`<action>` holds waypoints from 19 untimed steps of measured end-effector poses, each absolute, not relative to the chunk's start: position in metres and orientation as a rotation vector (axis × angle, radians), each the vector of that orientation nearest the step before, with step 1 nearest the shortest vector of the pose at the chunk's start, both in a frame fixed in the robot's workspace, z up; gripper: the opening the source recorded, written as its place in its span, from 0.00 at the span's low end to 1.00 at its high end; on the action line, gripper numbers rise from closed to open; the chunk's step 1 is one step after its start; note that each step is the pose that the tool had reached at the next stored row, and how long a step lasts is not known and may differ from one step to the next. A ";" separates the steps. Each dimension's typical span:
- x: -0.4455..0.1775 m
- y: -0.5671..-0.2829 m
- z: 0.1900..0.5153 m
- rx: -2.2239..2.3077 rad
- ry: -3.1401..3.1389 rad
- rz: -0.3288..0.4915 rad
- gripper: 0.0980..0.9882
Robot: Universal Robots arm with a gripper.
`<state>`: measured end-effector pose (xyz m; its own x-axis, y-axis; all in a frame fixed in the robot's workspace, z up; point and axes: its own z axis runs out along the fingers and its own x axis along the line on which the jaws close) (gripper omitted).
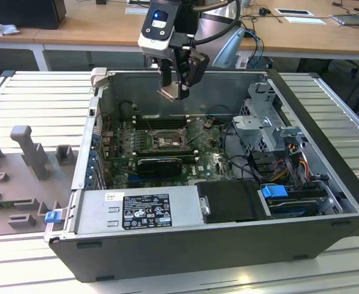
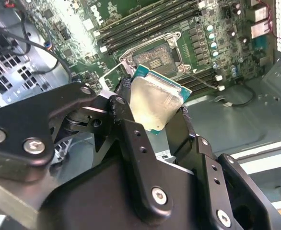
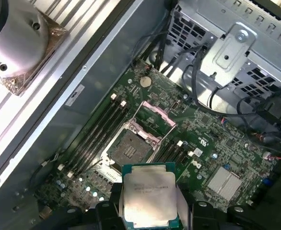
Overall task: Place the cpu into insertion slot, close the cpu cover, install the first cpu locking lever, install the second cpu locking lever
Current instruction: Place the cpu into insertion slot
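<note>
Power supply (image 1: 144, 209) fills the near edge of the open computer case (image 1: 326, 202). Past it, on the green board (image 1: 211, 160), the insertion slot (image 1: 164, 141) (image 3: 129, 146) lies uncovered, with the cpu cover (image 3: 156, 116) tilted up at one edge. High over the board hangs the gripper (image 1: 178, 92), jaws clamped on the cpu (image 2: 155, 103) (image 3: 150, 196), metal top showing, well clear of the slot. Farthest back stands a wooden desk (image 1: 75, 30).
</note>
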<state>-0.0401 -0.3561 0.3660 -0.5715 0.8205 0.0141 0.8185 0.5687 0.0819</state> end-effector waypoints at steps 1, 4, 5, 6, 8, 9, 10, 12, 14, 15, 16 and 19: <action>-0.040 -0.356 0.366 1.459 2.750 0.123 0.49; -0.040 -0.356 0.365 1.533 2.707 0.122 0.49; -0.040 -0.356 0.364 1.568 2.686 0.121 0.49; -0.040 -0.356 0.364 1.599 2.666 0.121 0.49; -0.040 -0.356 0.362 1.680 2.614 0.119 0.49; -0.040 -0.356 0.361 1.725 2.583 0.118 0.49; -0.040 -0.356 0.361 1.749 2.565 0.117 0.49; -0.040 -0.356 0.360 1.800 2.528 0.116 0.49; -0.040 -0.356 0.357 1.877 2.469 0.114 0.49; -0.040 -0.356 0.356 1.916 2.437 0.113 0.49; -0.040 -0.356 0.354 1.955 2.405 0.112 0.49; -0.040 -0.356 0.351 2.057 2.314 0.109 0.49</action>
<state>-0.0401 -0.3561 0.3515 -0.1179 0.9929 0.0141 0.9898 0.1164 0.0818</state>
